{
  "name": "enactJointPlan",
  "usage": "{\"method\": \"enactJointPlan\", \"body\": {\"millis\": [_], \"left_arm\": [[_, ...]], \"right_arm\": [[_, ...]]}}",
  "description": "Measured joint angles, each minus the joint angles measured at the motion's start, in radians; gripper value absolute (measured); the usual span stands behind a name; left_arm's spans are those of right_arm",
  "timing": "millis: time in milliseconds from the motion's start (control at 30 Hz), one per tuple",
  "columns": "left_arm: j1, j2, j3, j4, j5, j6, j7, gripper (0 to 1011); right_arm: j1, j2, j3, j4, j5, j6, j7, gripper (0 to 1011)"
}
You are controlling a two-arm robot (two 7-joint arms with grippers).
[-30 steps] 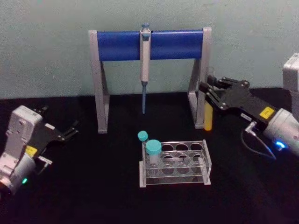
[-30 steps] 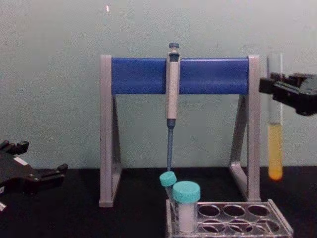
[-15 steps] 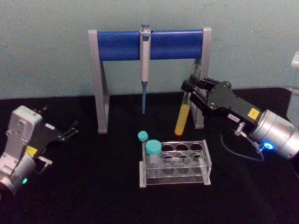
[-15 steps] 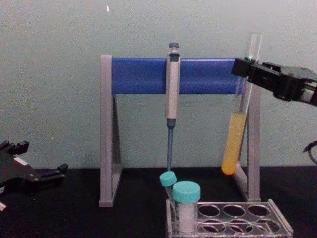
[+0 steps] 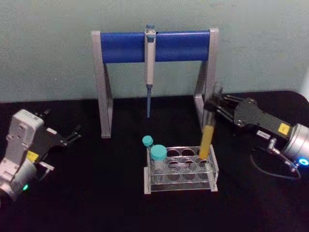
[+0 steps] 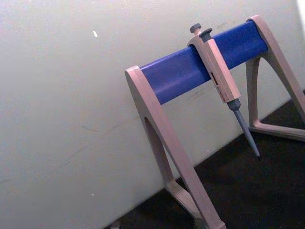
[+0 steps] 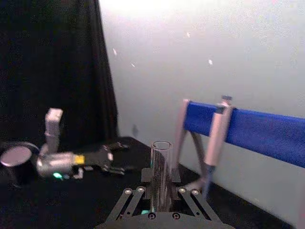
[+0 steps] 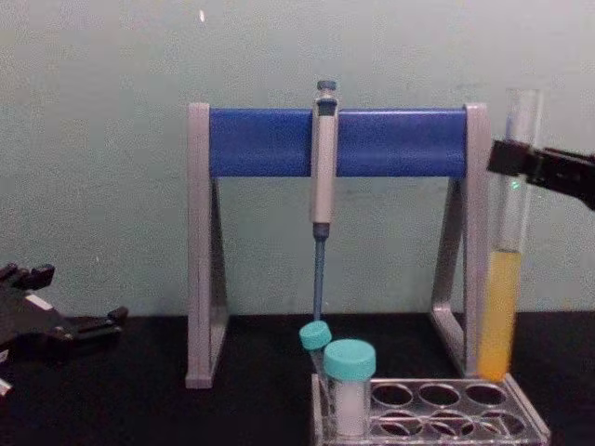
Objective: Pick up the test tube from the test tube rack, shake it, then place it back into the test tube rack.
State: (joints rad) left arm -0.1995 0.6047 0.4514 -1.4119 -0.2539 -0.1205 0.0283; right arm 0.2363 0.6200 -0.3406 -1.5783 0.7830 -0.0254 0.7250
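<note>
Now the right claw [image 5: 213, 107] pinches the tall yellow-filled clear glass test tube [image 5: 206, 140] tilted above the low clear plastic rack [image 5: 181, 181], in mid-shake; left claw [image 5: 73, 135] idles spread.

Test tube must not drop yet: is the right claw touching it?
Touching. In the chest view the right claw grips the test tube near its top.

You have no text, number or brand here that can be read. The yellow sticker [image 5: 32, 155] on the left gripper [image 5: 62, 123] and the second yellow sticker [image 5: 282, 129] behind the right gripper [image 5: 212, 107] carry print too small to make out.
</note>
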Motion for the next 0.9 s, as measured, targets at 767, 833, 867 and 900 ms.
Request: {"method": "enactJointPlan", "body": {"millis": [767, 833, 867, 900], "left_arm": [[0.000, 0.000, 0.000, 0.000, 0.000, 0.000, 0.000, 1001], [0.000, 0.000, 0.000, 0.000, 0.000, 0.000, 0.000, 1001], [0.000, 0.000, 0.000, 0.000, 0.000, 0.000, 0.000, 1001], [0.000, 0.000, 0.000, 0.000, 0.000, 0.000, 0.000, 1001]], "right_arm": [[0.012, -0.051, -0.010, -0.036, -0.338, -0.051, -0.343, 232], [0.022, -0.077, -0.013, -0.015, -0.335, -0.074, -0.327, 232], [0.025, -0.085, -0.014, -0.008, -0.330, -0.081, -0.319, 232], [0.032, -0.103, -0.017, 0.005, -0.320, -0.093, -0.300, 232]]}}
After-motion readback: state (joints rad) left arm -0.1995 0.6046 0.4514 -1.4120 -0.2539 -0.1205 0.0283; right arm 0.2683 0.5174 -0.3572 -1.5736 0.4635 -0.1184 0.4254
